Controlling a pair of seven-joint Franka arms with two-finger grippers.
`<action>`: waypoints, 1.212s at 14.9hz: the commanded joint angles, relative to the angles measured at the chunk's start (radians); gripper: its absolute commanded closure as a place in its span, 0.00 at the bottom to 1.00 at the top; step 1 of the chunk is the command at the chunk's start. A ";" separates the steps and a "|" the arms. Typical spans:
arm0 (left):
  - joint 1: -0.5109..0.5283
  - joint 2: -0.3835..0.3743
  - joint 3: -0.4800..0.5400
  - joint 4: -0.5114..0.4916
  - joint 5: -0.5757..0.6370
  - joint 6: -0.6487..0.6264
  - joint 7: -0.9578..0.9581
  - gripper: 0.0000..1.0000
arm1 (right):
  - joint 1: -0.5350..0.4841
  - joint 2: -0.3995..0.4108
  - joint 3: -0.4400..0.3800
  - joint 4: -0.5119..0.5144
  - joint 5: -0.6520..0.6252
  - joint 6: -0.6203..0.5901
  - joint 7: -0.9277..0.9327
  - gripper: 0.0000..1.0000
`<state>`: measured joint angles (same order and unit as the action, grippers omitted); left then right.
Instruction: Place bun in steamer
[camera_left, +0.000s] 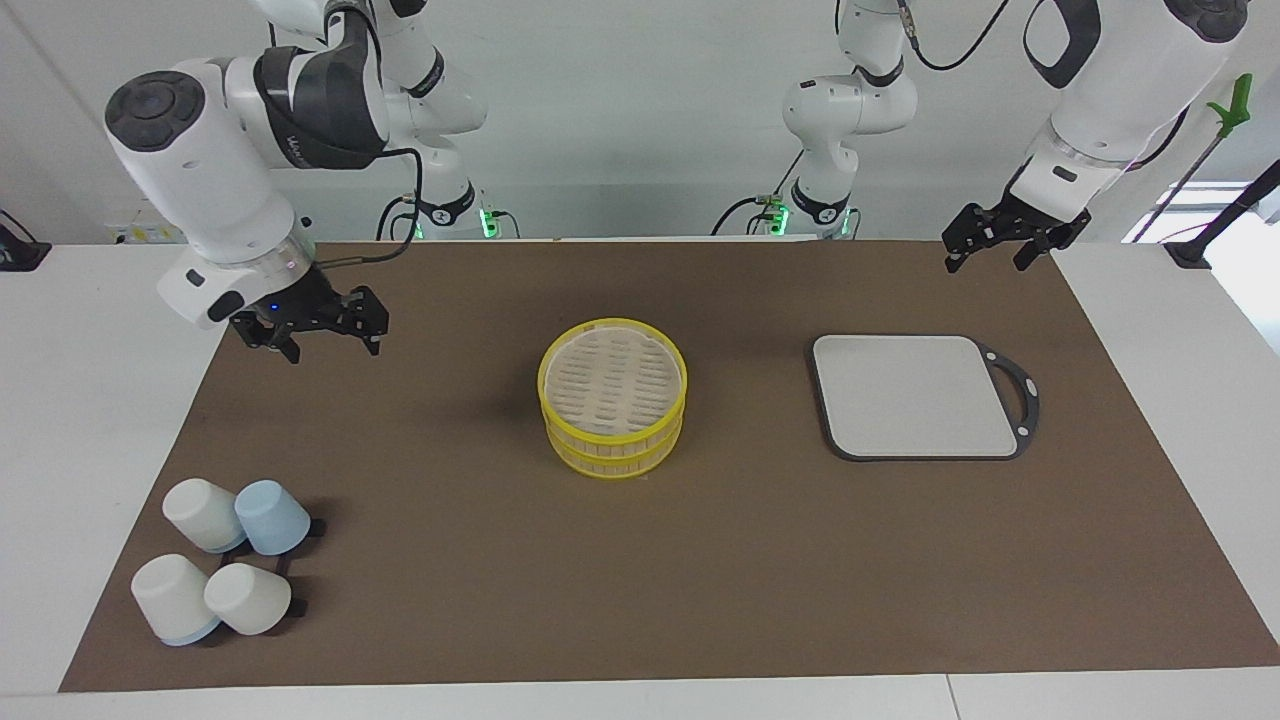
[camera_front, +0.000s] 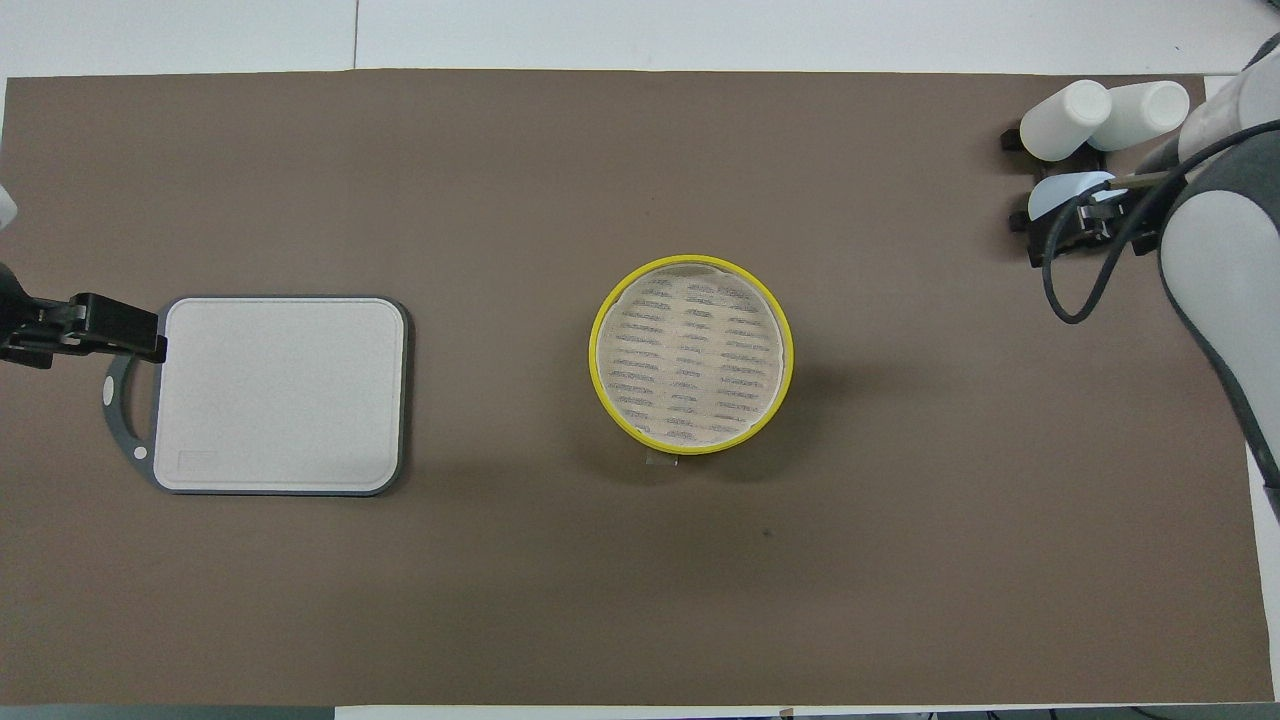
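The round yellow-rimmed steamer with its pale slatted lid (camera_left: 612, 396) stands closed mid-counter on the brown mat (camera_left: 700, 580), between and well apart from both sets of jaws; no bun shows in either view. The left jaws (camera_left: 998, 247) hang spread apart over the mat's edge near the grey rectangular board with a dark handle (camera_left: 915, 396). The right jaws (camera_left: 330, 335), also apart and empty, hover over the mat at the right arm's end, with the four upturned white and pale-blue cups (camera_left: 225, 568) farther from the robots.

Facing view: high, across tabletop (camera_left: 640, 600), looks toward robots. Overhead view: steep down, above robots' end. Both share steamer (camera_left: 612, 397) (camera_front: 692, 352), board (camera_left: 915, 396) (camera_front: 280, 394).
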<state>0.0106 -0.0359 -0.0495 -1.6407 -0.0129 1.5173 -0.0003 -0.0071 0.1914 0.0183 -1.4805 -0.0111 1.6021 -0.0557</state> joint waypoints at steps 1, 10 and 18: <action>0.012 -0.021 -0.007 -0.021 0.016 0.012 0.013 0.00 | -0.040 -0.073 0.018 -0.104 0.000 0.016 -0.003 0.00; 0.012 -0.021 -0.007 -0.021 0.016 0.012 0.013 0.00 | -0.062 -0.156 0.017 -0.202 0.000 0.076 0.008 0.00; 0.011 -0.021 -0.007 -0.021 0.016 0.011 0.013 0.00 | -0.068 -0.153 0.017 -0.201 -0.001 0.079 0.008 0.00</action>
<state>0.0106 -0.0359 -0.0495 -1.6407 -0.0129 1.5173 -0.0003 -0.0532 0.0599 0.0188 -1.6506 -0.0111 1.6599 -0.0533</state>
